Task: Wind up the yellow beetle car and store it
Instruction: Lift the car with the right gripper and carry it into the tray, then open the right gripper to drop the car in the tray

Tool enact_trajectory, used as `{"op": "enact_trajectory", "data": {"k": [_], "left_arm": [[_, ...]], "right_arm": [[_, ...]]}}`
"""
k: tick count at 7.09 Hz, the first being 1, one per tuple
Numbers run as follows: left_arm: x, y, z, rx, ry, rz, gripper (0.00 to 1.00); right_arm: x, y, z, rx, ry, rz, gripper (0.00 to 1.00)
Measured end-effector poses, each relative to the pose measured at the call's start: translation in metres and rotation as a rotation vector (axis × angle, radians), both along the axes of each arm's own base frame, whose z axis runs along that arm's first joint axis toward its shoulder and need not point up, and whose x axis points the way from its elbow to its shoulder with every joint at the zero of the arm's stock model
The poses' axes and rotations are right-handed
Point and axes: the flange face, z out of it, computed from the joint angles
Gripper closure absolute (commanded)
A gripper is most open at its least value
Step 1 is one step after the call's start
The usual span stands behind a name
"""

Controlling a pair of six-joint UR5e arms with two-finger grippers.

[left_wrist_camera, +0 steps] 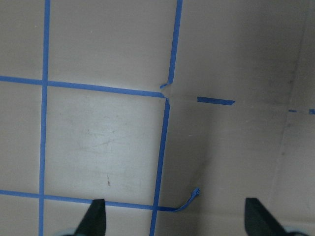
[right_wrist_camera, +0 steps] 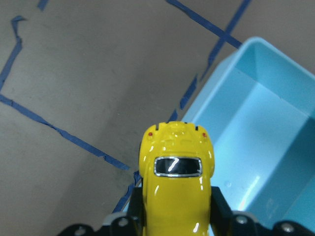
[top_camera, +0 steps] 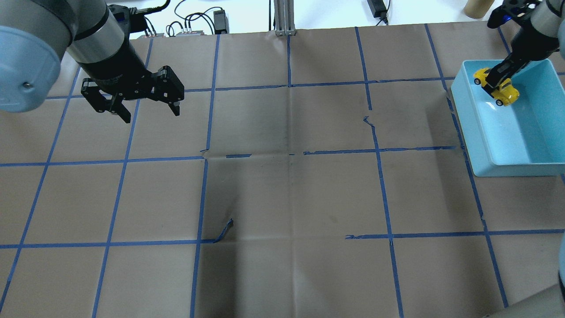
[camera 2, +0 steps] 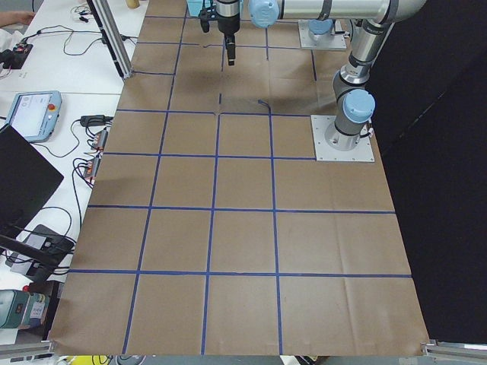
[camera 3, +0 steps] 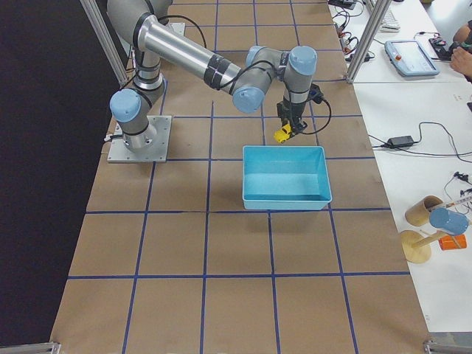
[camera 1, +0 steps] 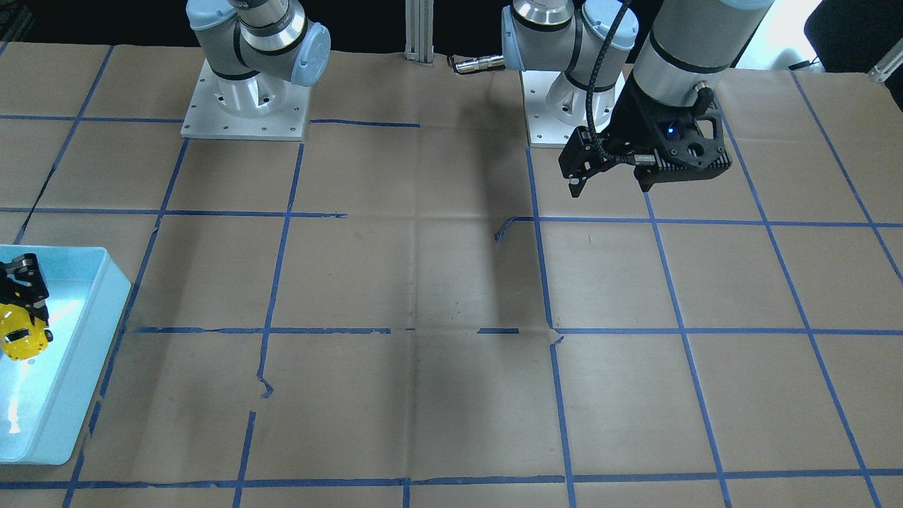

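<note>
- The right gripper (top_camera: 494,85) is clamped on the yellow beetle car (right_wrist_camera: 176,172). Its fingers (right_wrist_camera: 220,209) press the car's two flanks, and the car's rear window and rounded end stick out ahead of the fingertips.
- The car hangs in the air. The blue bin (top_camera: 512,170) lies below the hand, mostly ahead of it and to one side, and the bin's corner rim sits almost directly under the car.
- The step in hand looks like the storing. I cannot tell from these views whether the spring has been wound.
- To do it well, carry the hand further over the open floor of the bin first, so the car clears the rim rather than landing on it.
- Then bring the hand down until the wheels are close to the floor and part the fingers slowly. The glossy body is likely to slide or roll if it is dropped from height.
- A wound car may dart off on release, so point it at a bin wall close ahead of the hand.
- The left gripper (top_camera: 151,114) hovers with its fingers spread and nothing between them, over bare table (top_camera: 282,198). It is well apart from the work and best kept there.
</note>
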Motion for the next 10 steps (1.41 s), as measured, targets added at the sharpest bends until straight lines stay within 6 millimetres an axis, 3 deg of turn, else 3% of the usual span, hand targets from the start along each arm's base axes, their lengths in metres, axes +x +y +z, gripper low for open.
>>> {"op": "enact_trajectory", "data": {"k": [2, 3, 5, 9, 10], "left_arm": [[0.001, 0.004, -0.002, 0.027, -0.008, -0.002, 0.01], [0.0, 0.004, -0.006, 0.039, -0.009, -0.005, 0.01], [-0.002, 0.004, -0.012, 0.053, -0.008, -0.015, 0.01], [-0.006, 0.004, -0.016, 0.058, -0.007, -0.024, 0.01], [-0.006, 0.004, -0.016, 0.059, -0.007, -0.025, 0.01]], "right_arm": [[-0.065, 0.016, -0.017, 0.055, -0.008, -0.345, 0.93], [-0.087, 0.018, -0.035, 0.085, -0.015, -0.44, 0.93], [-0.104, 0.013, -0.068, 0.121, -0.016, -0.501, 0.92], [-0.117, 0.001, -0.124, 0.136, 0.009, -0.499, 0.87], [-0.118, 0.0, -0.134, 0.143, 0.008, -0.495, 0.68]]}}
